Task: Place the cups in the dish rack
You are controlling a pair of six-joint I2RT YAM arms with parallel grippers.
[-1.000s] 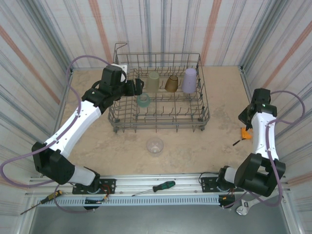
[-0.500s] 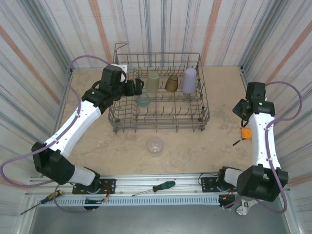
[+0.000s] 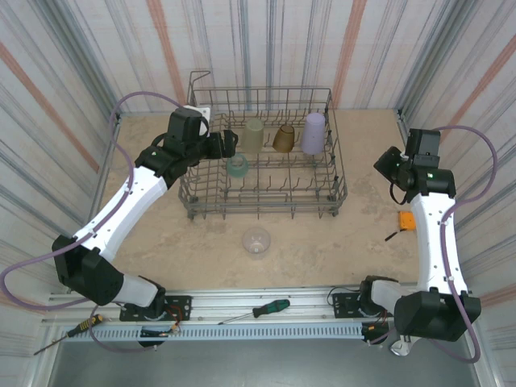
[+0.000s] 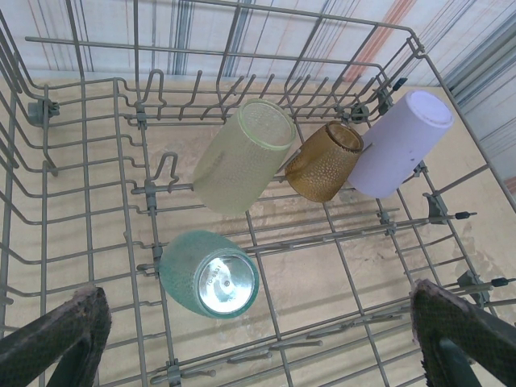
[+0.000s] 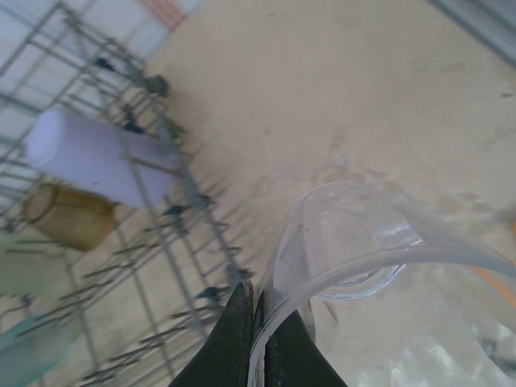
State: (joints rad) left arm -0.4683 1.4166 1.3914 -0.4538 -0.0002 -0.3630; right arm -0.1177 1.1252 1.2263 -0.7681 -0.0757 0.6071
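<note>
Currently right gripper (image 5: 256, 310) is clamped shut on the rim of a clear cup (image 5: 355, 258), thin see-through wall, held just right of the dish rack (image 3: 337, 165); right arm is raised, wrist bent toward the rack. Left gripper (image 4: 258, 339) is spread wide, empty, held over the teal cup (image 4: 208, 274); yellow-green cup (image 4: 242, 157), amber cup (image 4: 325, 161) and lavender cup (image 4: 399, 145) are leaned on tines behind; second clear cup (image 3: 256, 240) is set on the table (image 3: 363, 242) in front

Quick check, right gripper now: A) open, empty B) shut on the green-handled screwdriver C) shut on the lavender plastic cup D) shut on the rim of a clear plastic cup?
D: in the right wrist view the right gripper is pinched shut on the rim of the clear plastic cup, while the lavender plastic cup lies in the grey wire dish rack.
</note>
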